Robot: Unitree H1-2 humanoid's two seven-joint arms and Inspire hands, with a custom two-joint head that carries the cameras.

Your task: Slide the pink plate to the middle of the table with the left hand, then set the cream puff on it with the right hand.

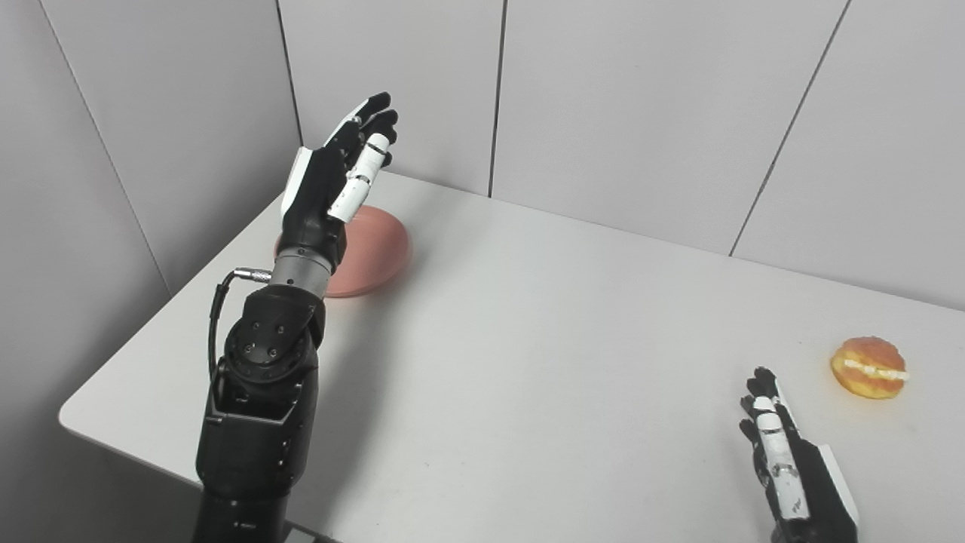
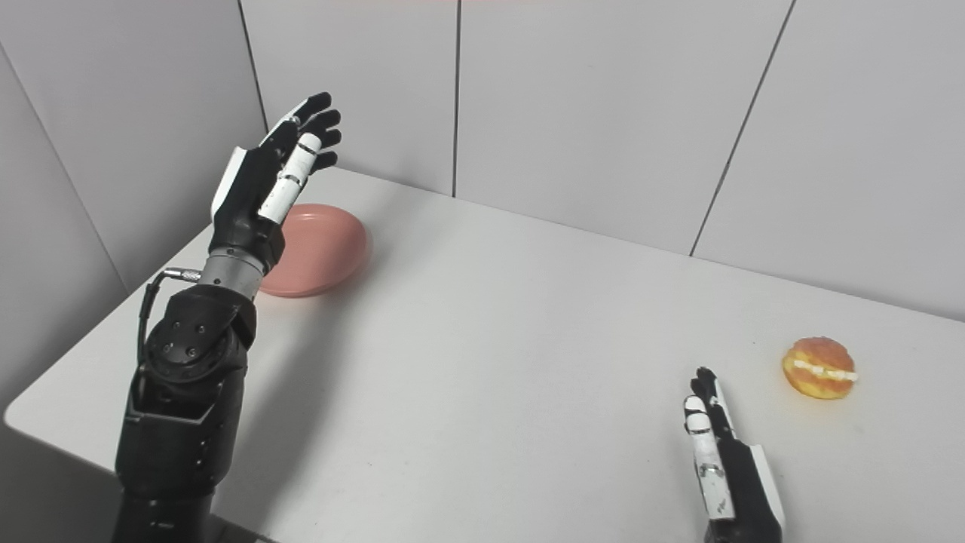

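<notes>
Grey wall panels are closing in the white table (image 1: 528, 362) where the left hand (image 1: 332, 188), fingers spread and empty, is hovering above the pink plate (image 1: 377, 253) in the far left corner, needing to press down lightly and be pushing toward the open middle, while the right hand (image 2: 727, 460), open, is waiting beside the cream puff (image 2: 820, 367).

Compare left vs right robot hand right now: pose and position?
The left robot hand is raised high above the pink plate at the table's far left; the right robot hand sits low near the front edge, short of the cream puff. The left arm shows only in part; the right is cropped at the wrist. Both are open, fingers extended, holding nothing.
</notes>
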